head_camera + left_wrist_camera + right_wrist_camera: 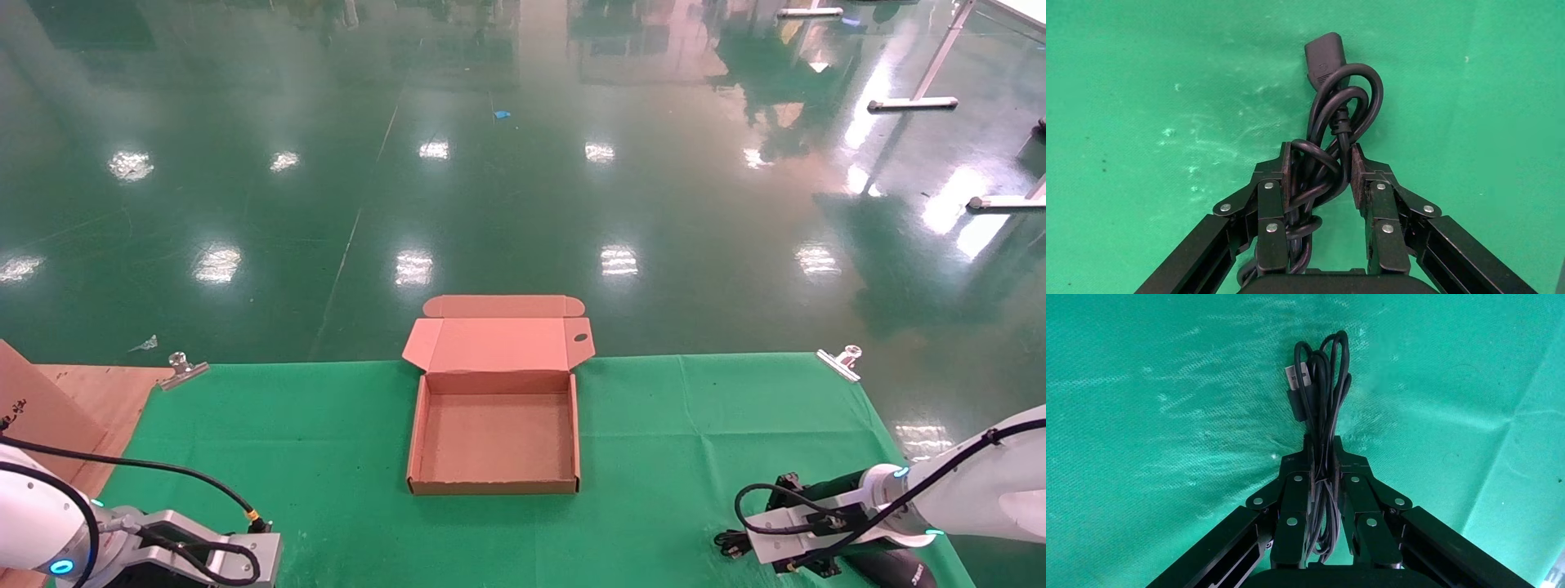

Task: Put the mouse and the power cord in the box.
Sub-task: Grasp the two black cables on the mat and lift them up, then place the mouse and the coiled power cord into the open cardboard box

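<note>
Both jaws clamped: left gripper (1318, 168) on power cord (1333, 116), right gripper (1322, 456) on thin USB cable bundle (1320, 380); box (494, 433) open, awaiting load.

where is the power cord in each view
Head view: not in sight.
Left wrist view: centre, the power cord bundled, held in the left gripper.
Right wrist view: absent; the right gripper grips a thinner usb cable.
Shared landmark: green cloth.

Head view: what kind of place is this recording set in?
Probably a lab or workshop hall: a glossy green floor, a work table under clamped green cloth, an open cardboard box, and white table legs beyond.
</note>
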Tool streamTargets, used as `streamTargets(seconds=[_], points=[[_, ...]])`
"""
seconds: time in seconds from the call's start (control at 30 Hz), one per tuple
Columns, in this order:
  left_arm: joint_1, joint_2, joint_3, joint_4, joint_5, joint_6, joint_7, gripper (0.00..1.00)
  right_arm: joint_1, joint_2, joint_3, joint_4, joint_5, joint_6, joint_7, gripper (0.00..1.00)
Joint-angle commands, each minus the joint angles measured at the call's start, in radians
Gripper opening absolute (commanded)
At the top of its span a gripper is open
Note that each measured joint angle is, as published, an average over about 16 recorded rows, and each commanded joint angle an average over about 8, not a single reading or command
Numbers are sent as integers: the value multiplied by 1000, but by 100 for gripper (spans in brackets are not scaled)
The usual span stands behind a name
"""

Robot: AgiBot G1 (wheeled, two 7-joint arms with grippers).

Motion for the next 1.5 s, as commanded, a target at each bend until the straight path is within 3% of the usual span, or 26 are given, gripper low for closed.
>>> streamTargets(seconds=[0.03,0.33,0.73,1.13,1.5], points=[[-2,0,-1,3,-1,3,3,0,-2,0,1,-1,1,5,0,0],[-33,-11,-3,7,-5,31,8,0,22,22,11,-7,16,-59,0,0],[-99,-18,-4,-7,-6,81,7,0,119,83,31,-7,44,-299,-17,0],[-277,-9,-5,-86,-4,169,-14,0,318,116,61,23,87,-490,12,0],[-470,54,-9,-157,-1,189,-53,0,475,29,74,46,105,-512,100,0]])
